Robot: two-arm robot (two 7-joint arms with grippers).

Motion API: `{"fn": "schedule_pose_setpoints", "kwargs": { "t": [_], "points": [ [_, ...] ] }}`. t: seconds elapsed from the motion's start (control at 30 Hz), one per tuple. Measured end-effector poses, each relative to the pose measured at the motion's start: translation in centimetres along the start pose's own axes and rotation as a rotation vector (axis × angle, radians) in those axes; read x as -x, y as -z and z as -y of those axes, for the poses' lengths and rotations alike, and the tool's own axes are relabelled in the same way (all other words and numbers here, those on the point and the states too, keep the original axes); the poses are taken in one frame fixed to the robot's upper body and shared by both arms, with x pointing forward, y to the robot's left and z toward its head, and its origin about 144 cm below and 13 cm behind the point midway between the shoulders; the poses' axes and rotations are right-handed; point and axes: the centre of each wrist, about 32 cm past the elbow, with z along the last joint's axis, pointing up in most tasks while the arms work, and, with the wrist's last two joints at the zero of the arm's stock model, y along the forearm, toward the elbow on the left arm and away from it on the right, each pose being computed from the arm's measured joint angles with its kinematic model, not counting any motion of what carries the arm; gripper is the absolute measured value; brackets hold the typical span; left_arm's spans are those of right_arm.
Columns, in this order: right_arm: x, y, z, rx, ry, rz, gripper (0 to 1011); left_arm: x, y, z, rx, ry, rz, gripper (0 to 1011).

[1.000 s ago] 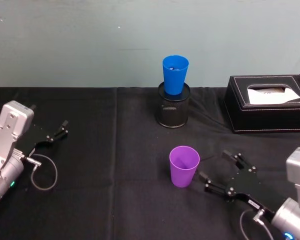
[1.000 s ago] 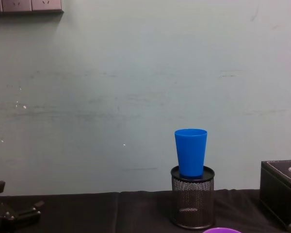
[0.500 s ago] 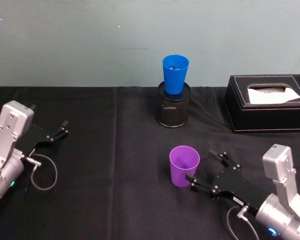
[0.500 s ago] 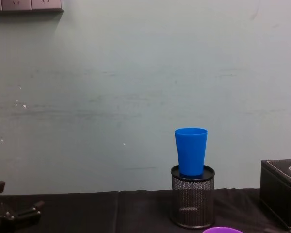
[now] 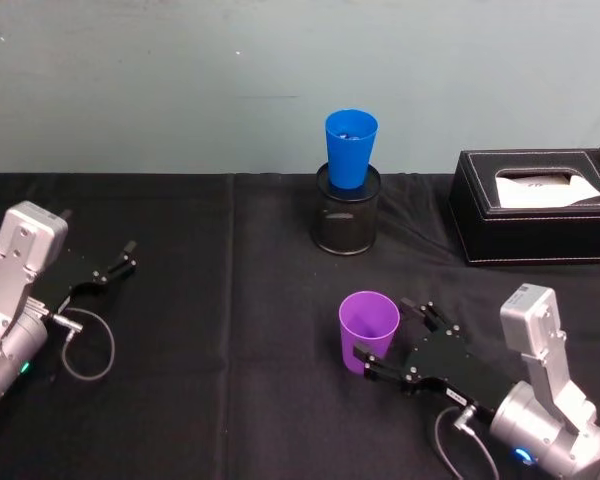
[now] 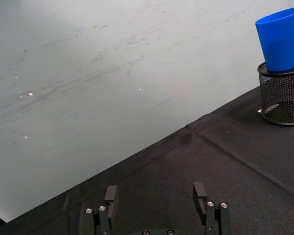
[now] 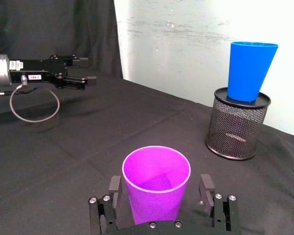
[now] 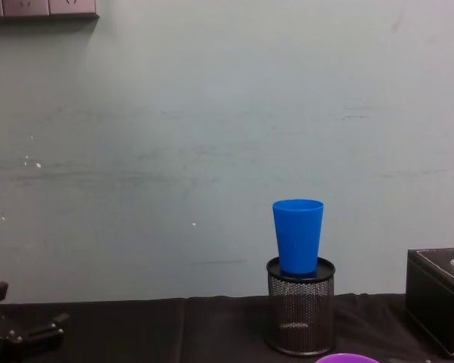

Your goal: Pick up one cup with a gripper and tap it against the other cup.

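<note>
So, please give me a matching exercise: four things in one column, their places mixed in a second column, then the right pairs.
1. purple cup
2. blue cup
3. black tissue box
4. left gripper

A. standing in the mesh pen holder
B. far right of the table, by the wall
C. inside the open right gripper
D. open, at the table's left side

Pairs: 1-C, 2-A, 3-B, 4-D.

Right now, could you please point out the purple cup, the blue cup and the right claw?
purple cup [image 5: 368, 338]: head view, outer wall.
blue cup [image 5: 351, 152]: head view, middle of its wall.
right claw [image 7: 160, 182]: right wrist view, midway between its fingertips.
</note>
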Motion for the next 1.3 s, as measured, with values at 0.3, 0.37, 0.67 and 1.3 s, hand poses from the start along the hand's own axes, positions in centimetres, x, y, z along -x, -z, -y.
{"fn": "schedule_pose_setpoints", "kwargs": {
  "t": [0.3,0.37,0.67,1.3],
  "points": [
    [-0.3,0.3,-1.2,-0.005,-0.010,-0.008,1003,0.0,0.0,0.0,0.000,0.000,0.000,1000],
    [-0.3,0.3,-1.4,-0.008,-0.013,-0.009,1003,0.0,0.0,0.0,0.000,0.000,0.000,1000],
    [-0.3,0.4,-2.3,-0.018,-0.022,-0.012,1003,0.0,0.0,0.0,0.000,0.000,0.000,1000],
    [-0.2,0.5,-2.5,-0.019,-0.026,-0.014,886,0.0,0.0,0.0,0.000,0.000,0.000,1000]
  ]
}}
